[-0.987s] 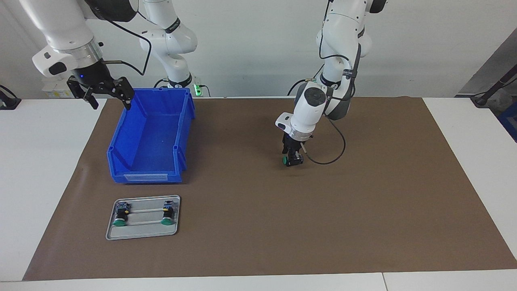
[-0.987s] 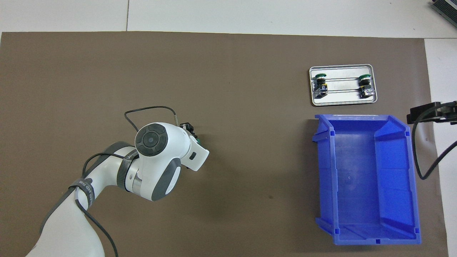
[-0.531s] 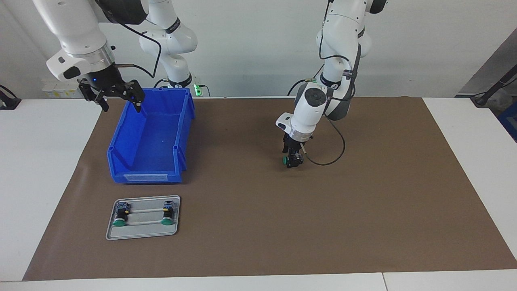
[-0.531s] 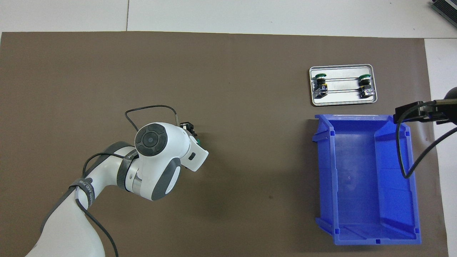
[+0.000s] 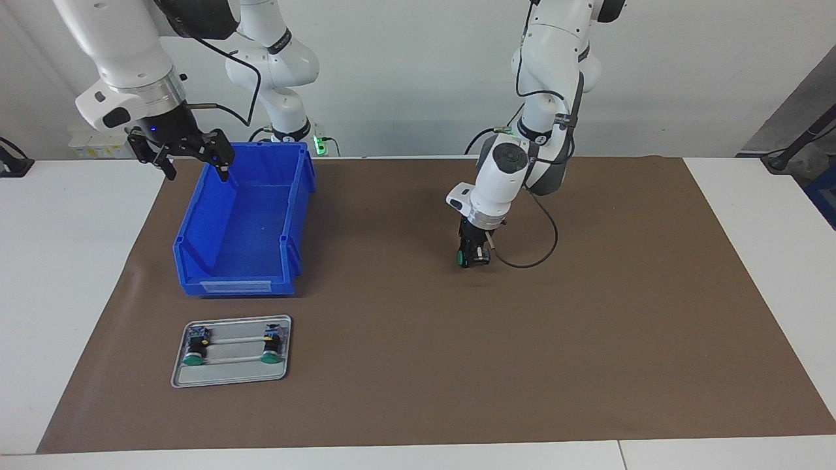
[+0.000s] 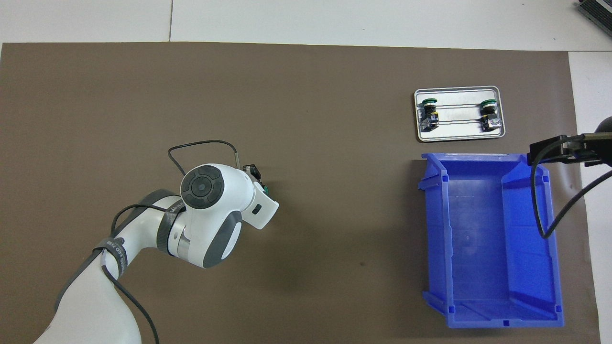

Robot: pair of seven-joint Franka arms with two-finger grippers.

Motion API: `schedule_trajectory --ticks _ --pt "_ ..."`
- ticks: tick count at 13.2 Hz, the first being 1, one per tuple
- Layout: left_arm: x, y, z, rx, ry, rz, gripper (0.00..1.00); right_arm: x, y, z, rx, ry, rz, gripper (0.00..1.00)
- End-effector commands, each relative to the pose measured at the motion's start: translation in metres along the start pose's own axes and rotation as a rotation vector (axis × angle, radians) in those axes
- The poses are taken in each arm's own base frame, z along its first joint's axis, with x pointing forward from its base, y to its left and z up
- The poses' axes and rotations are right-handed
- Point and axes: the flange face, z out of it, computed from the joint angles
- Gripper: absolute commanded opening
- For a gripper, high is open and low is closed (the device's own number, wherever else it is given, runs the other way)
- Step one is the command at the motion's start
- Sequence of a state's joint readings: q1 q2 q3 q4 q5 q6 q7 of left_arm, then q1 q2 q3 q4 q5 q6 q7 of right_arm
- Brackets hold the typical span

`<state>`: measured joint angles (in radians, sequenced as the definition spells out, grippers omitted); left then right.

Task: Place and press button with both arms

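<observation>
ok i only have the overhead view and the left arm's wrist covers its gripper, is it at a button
observer: yes, the left gripper is low over the mat, around the button; can't tell if it has gripped
operator: button upright
observer: no, it's on its side, green cap toward the right arm's end
operator: and the right gripper, i only see an edge of it
observer: the right gripper hangs over the blue bin, at the end nearest the metal tray, jaws open and empty
</observation>
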<state>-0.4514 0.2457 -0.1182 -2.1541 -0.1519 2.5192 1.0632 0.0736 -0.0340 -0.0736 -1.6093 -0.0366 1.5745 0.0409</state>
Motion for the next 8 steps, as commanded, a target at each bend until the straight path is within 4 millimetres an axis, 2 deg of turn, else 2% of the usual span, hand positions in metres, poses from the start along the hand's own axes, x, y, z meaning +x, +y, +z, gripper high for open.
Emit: schedule_trajectory --ticks 1,4,8 --pt "-0.003 -0.004 -0.001 0.014 0.015 0.009 0.27 -0.002 0.0 -0.003 -0.003 -0.001 0.008 1.0" --pt "0.002 -0.012 -0.008 0.023 0.024 0.001 0.23 -0.002 0.0 -0.003 -0.003 -0.001 0.008 1.0" --pt "0.006 -0.034 -0.023 0.035 0.086 -0.069 0.22 -0.002 0.0 -0.003 -0.003 -0.001 0.01 1.0"
